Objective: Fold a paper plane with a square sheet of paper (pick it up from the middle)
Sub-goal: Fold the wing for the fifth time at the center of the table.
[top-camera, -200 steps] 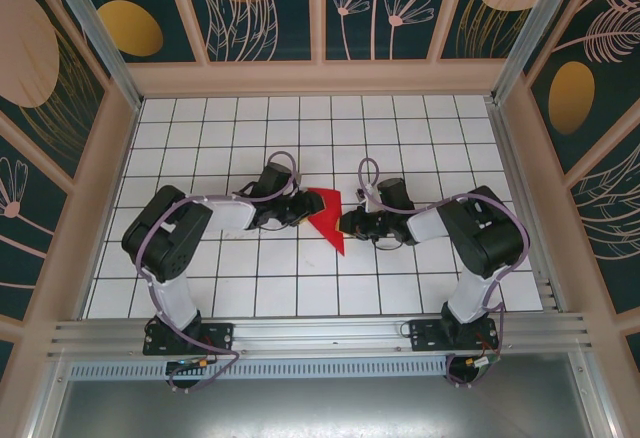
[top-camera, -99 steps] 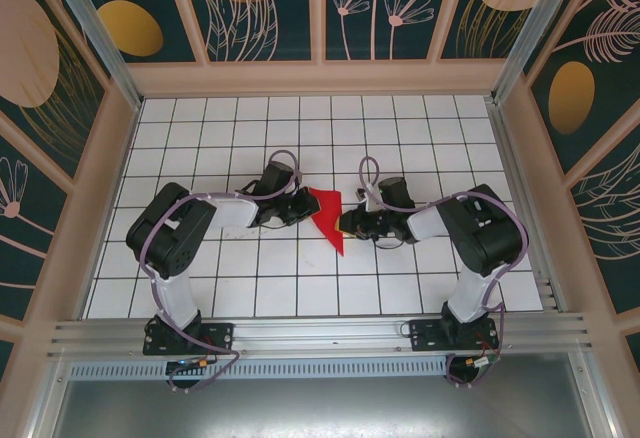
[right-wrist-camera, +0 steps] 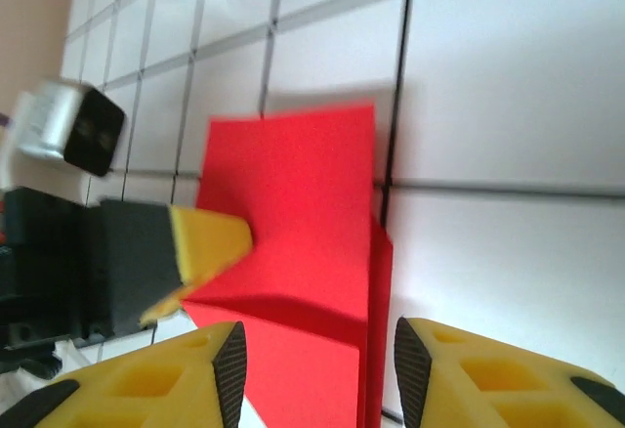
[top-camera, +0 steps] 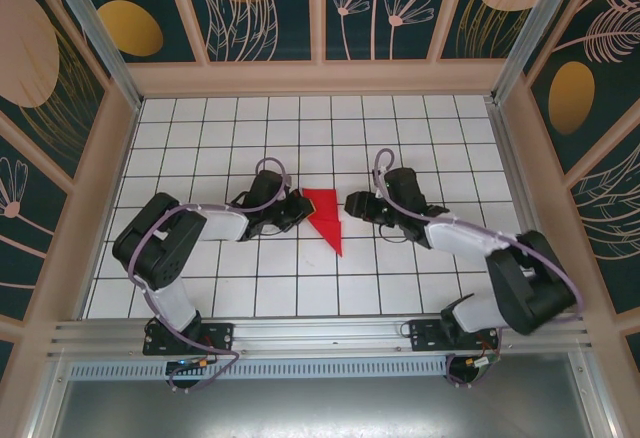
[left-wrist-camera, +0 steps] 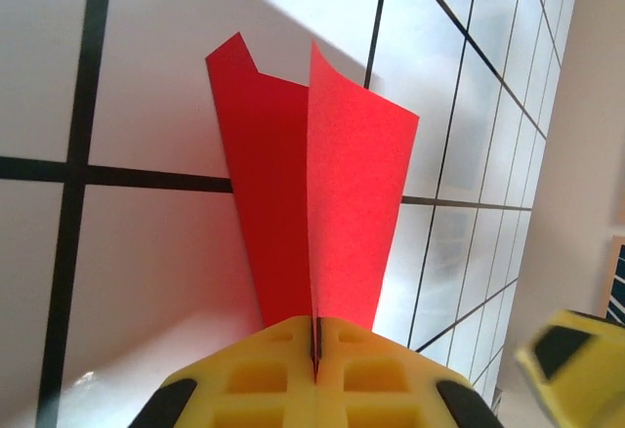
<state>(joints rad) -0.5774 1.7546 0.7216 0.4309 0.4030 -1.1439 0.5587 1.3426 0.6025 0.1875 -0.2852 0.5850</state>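
Note:
The red paper plane (top-camera: pixel 326 217) lies at the table's middle, wide end toward the back, sharp tip pointing at the near edge. My left gripper (top-camera: pixel 299 209) is shut on its left edge. In the left wrist view the yellow jaws (left-wrist-camera: pixel 315 350) meet on the centre crease, and the two red flaps (left-wrist-camera: pixel 332 184) fan out beyond them. My right gripper (top-camera: pixel 353 203) hovers just right of the paper, open and holding nothing. In the right wrist view its fingers (right-wrist-camera: pixel 317 360) stand apart above the folded paper (right-wrist-camera: pixel 293 203), with the left gripper's yellow finger (right-wrist-camera: pixel 207 244) at the paper's far side.
The white grid table (top-camera: pixel 240 278) has wooden side walls (top-camera: pixel 78 218) and a back wall (top-camera: pixel 320 78). A metal rail (top-camera: pixel 320 333) carrying both arm bases runs along the near edge.
The left gripper has shut on the paper. The right gripper has opened, let go and drawn back up and right, its arm now stretched out low across the table.

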